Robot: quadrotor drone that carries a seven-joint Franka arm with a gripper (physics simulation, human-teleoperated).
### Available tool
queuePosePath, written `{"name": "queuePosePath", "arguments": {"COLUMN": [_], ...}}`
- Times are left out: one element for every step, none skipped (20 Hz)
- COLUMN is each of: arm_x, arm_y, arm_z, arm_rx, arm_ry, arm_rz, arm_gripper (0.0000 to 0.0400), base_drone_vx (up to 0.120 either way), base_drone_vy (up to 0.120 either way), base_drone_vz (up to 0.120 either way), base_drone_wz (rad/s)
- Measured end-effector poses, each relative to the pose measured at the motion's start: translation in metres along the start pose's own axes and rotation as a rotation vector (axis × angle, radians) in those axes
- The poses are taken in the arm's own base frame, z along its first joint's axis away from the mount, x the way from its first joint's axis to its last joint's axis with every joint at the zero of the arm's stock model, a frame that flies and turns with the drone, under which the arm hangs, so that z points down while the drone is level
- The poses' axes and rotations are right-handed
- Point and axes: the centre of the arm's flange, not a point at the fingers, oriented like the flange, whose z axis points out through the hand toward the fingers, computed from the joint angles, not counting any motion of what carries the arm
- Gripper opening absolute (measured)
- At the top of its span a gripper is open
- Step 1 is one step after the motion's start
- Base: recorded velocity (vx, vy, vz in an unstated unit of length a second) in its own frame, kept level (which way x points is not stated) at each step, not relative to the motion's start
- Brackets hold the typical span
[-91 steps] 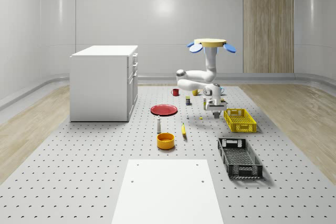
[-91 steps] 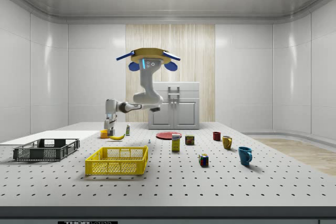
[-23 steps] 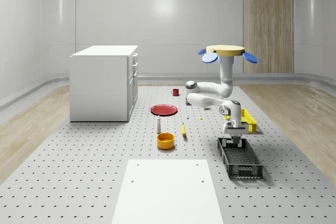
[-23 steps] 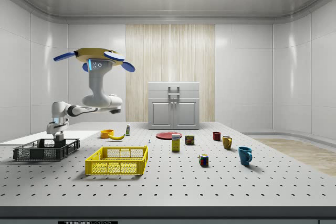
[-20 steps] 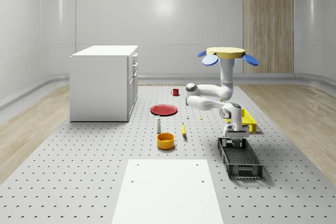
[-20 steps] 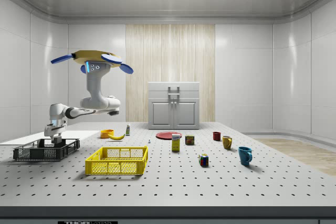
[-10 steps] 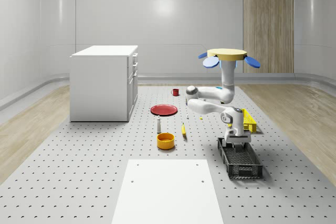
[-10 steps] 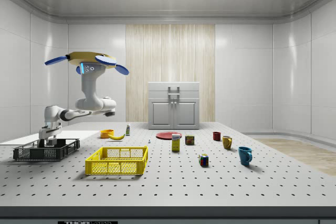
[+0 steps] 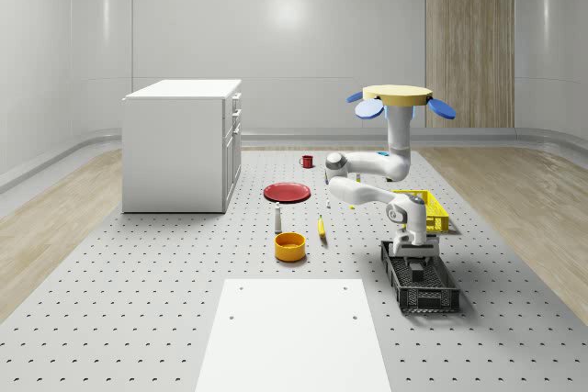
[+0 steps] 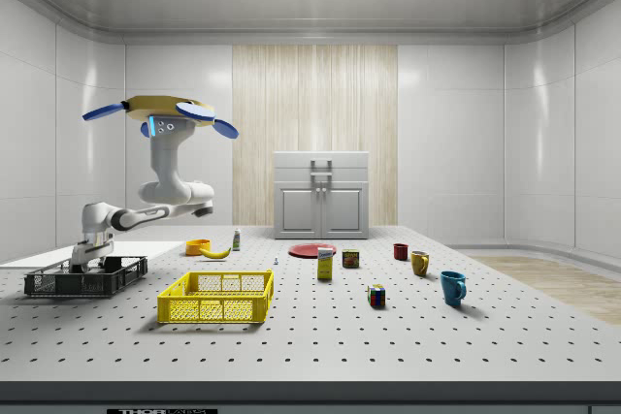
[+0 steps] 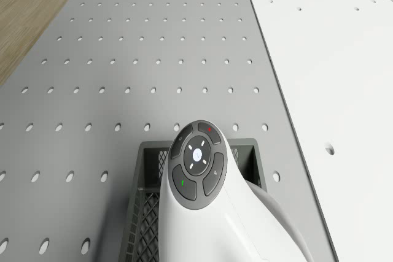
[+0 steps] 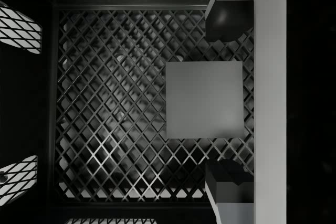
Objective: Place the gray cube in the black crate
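In the wrist view the gray cube (image 12: 205, 99) lies on the mesh floor of the black crate (image 12: 115, 103). My gripper (image 12: 228, 100) is open around it, and a gap shows between the cube and each of the fingertips (image 12: 229, 20). The drone (image 9: 401, 98) hovers beyond the black crate's (image 9: 430, 300) far end, over the yellow crate. Its arm reaches down so that the gripper (image 9: 416, 260) sits inside the crate. From the side, the gripper (image 10: 78, 265) dips below the crate's (image 10: 58, 284) rim. The arm's wrist (image 11: 196, 164) hangs over the crate (image 11: 147, 213).
A yellow crate (image 9: 434, 211) stands just behind the black one. An orange bowl (image 9: 289, 246), a banana (image 9: 322, 227), a white bottle (image 9: 277, 218) and a red plate (image 9: 288, 192) lie toward the whole-scene view's left. A white cabinet (image 9: 182, 144) stands farther left. A white sheet (image 9: 294, 332) covers the front.
Since 4.5 s ago the drone has moved from beside the yellow crate to the black crate. Over the last second the arm lowered the gripper into the crate.
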Motion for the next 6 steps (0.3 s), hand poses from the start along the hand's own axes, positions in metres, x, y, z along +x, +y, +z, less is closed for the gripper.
{"name": "queuePosePath", "arguments": {"arm_x": [0.0000,0.0000,0.0000,0.0000,0.0000,0.0000], "arm_y": [0.0000,0.0000,0.0000,0.0000,0.0000,0.0000], "arm_z": [-0.0018,-0.0040,-0.0058,-0.0073,-0.0086,-0.0096], "arm_rx": [0.000,0.000,0.000,0.000,0.000,0.000], "arm_ry": [0.000,0.000,0.000,0.000,0.000,0.000], "arm_rz": [0.000,0.000,0.000,0.000,0.000,0.000], "arm_gripper": [0.0361,0.0369,0.0376,0.0381,0.0385,0.0389], "base_drone_vx": [0.000,0.000,0.000,0.000,0.000,0.000], "base_drone_vy": [0.000,0.000,0.000,0.000,0.000,0.000], "base_drone_vz": [0.000,0.000,0.000,0.000,0.000,0.000], "base_drone_wz": [0.000,0.000,0.000,0.000,0.000,0.000]}}
